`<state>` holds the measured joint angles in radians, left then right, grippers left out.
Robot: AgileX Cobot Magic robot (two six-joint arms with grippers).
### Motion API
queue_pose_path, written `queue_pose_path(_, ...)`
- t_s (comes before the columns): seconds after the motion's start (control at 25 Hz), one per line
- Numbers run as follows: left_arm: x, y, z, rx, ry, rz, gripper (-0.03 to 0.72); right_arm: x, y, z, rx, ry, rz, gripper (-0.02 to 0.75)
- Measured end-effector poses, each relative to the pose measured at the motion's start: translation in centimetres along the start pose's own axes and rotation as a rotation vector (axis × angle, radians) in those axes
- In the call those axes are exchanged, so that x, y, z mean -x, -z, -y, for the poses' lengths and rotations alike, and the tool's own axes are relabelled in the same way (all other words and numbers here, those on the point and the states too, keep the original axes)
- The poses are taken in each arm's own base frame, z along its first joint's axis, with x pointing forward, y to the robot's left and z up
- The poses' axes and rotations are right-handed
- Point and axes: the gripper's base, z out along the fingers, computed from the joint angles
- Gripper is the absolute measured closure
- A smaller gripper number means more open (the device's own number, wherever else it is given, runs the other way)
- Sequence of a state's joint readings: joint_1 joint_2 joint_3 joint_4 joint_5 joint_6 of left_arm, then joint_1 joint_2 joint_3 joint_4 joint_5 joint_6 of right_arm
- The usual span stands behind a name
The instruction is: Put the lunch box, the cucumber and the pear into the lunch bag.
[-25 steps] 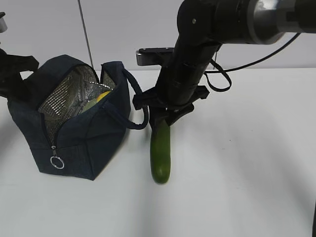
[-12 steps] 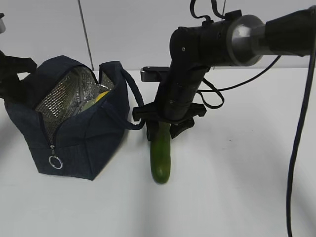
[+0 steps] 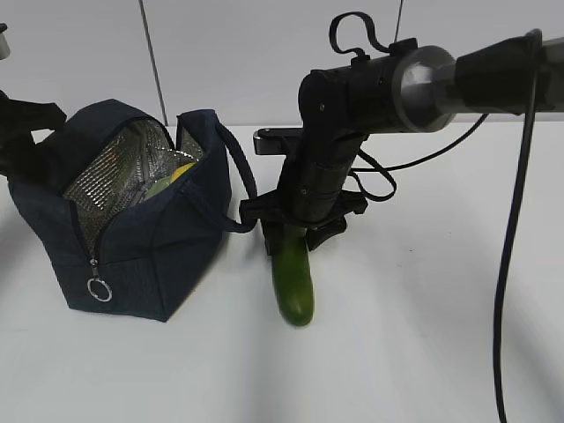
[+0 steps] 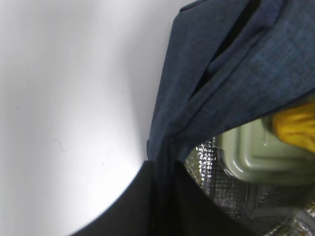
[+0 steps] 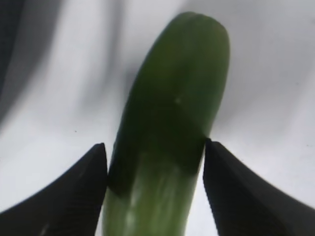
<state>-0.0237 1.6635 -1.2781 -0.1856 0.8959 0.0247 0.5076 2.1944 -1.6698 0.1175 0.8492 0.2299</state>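
One item, the cucumber [image 3: 293, 280], remained outside the lunch bag [image 3: 141, 256], lying on the white table [image 3: 423, 335] just right of the bag with its rounded end toward the camera. The lunch box [image 4: 248, 155] and the yellow pear [image 4: 297, 127] already sat inside against the silver lining. The right gripper [image 3: 295, 231] stood over the cucumber's far end, its fingers [image 5: 74, 191] straddling the vegetable, one on each side; the right finger appeared to touch the skin, the left sat just beside it (whether the grip was firm could not be told from these views). The cucumber still looked to rest on the table. Doing this step well likely meant closing squarely across the cucumber's width, lifting it level so the long end would not swing, then carrying it left over the open zipper. The left gripper [image 4: 162, 196] was clenched on the bag's navy fabric at the opening's edge, seemingly holding the mouth open.
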Motion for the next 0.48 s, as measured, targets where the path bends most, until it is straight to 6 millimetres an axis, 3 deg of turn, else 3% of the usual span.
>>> queue_pose_path(0.24, 0.00, 0.00, 0.00, 0.000, 0.000, 0.000, 0.676, 0.00, -0.05, 0.06, -0.007, 0.006, 0.000, 0.269)
queue_pose_path(0.48, 0.00, 0.00, 0.01, -0.001, 0.001, 0.000, 0.676, 0.06, -0.01, 0.17, -0.019, 0.017, 0.003, 0.346)
